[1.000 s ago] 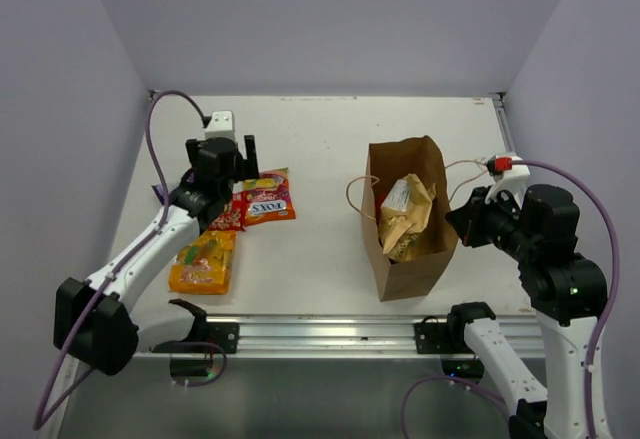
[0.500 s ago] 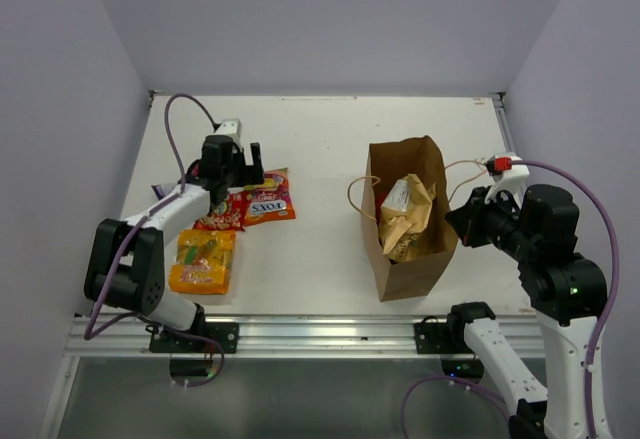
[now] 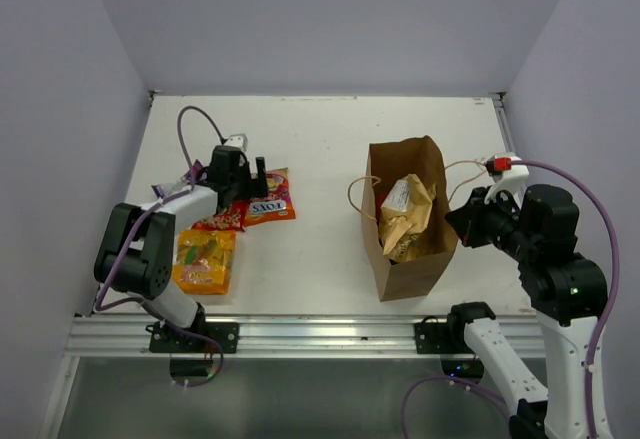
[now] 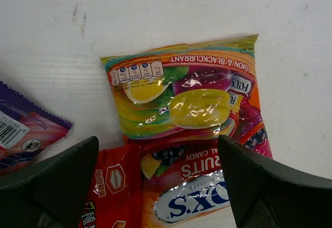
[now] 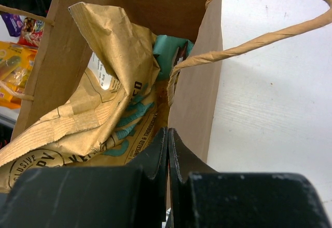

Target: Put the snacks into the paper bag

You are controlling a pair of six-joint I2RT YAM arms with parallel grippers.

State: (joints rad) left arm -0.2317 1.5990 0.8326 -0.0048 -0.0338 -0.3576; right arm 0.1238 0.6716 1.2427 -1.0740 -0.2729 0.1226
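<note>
Four loose snack packets (image 3: pixel 268 206), one paper bag (image 3: pixel 412 271) holding at least one tan packet (image 3: pixel 408 221).

Top external view: high up behind both arm bases, tilted down, far enough back to take in the whole table (image 3: pixel 330 129). Left wrist view: very near, facing down at a slant between the spread fingers of the left gripper (image 4: pixel 157 147), with the multicoloured packet (image 4: pixel 192 108) just ahead of the tips. Right wrist view: near, facing along the closed right gripper (image 5: pixel 168 134) into the paper bag (image 5: pixel 194 98) mouth just ahead. Top view shares the multicoloured packet with left wrist and the bag with right wrist. The orange-yellow packet (image 5: pixel 11 69), beyond the bag, shows in both right wrist and top.
</note>
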